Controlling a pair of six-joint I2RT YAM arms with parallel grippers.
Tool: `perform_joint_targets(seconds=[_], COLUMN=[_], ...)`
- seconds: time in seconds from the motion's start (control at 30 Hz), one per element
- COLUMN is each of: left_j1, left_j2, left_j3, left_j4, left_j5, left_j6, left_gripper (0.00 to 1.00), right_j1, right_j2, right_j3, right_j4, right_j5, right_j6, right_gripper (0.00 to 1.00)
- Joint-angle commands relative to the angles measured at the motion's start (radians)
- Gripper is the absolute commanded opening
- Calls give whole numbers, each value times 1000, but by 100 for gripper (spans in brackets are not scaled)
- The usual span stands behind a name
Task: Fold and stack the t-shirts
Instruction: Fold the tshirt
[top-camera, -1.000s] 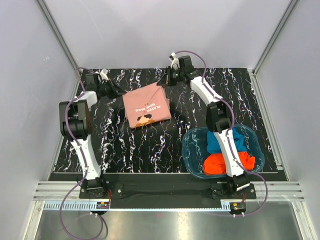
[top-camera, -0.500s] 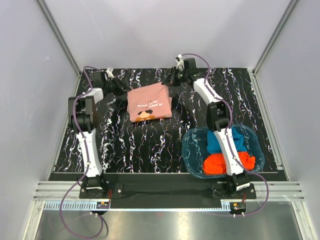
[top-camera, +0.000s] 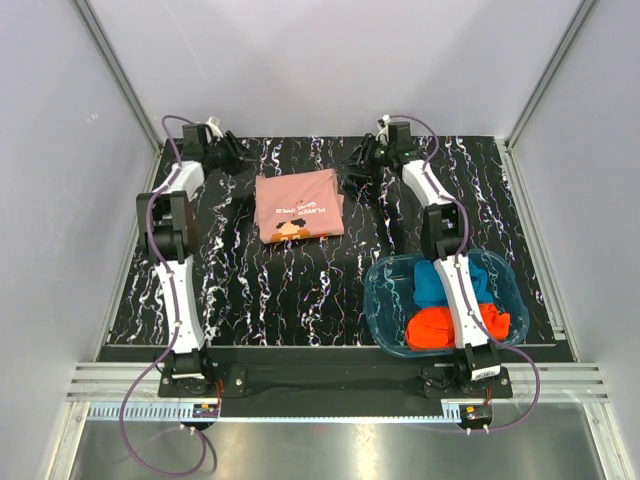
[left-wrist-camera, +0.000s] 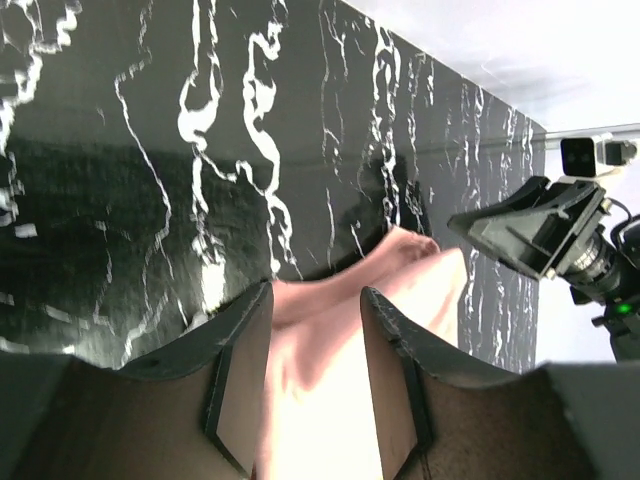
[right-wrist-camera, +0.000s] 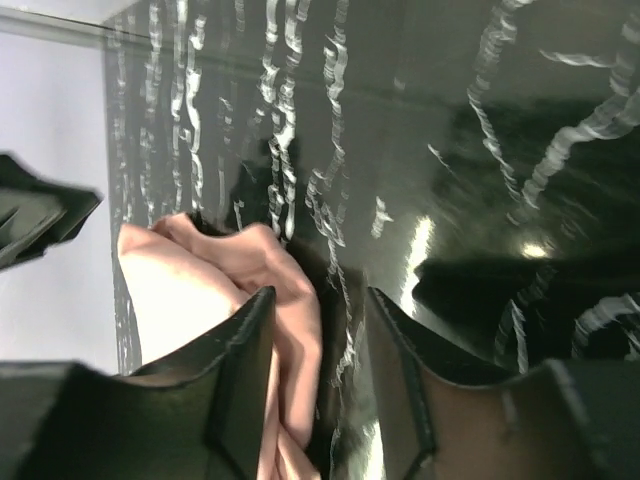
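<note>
Folded pink t-shirt (top-camera: 298, 205) lies between left end effector (top-camera: 236, 158) and right end effector (top-camera: 355, 170) (both parted, empty).

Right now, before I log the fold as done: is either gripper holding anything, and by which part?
Nothing is held. Left gripper and right gripper stand open beside the folded dusty-pink cloth t-shirt.

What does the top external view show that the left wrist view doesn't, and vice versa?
Only top external: the tub holding the blue shirt and orange-red shirt, plus the print on the pink shirt. Only left wrist: the left gripper close up, jaws apart, pink cloth showing through the gap. Both: the pink shirt, the marbled table, the right gripper.
</note>
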Motion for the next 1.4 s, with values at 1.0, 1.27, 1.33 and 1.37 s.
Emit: perform_joint_targets(seconds=[1.0,1.27,1.33,1.37], left_j1=[-118,-124,-125,-125], left_j2=[-476,-577,-584,-585], left_j3=[-824,-852,-858,-864], left_j4=[71,-43,-57,-58], left_j5=[97,101,95,92], left_j6=[-4,88,91,88], left_gripper=[31,31,31,31], right_j1=[32,34,37,39], right_j2=[-434,-484,-475,-445], right_j3=[-687,-606,-592,-575], right_j4=[36,39,110,117], right_j5=[-239,-254,-275,-292], right_j6=[-14,37,93,104], right_gripper=[3,11,14,15])
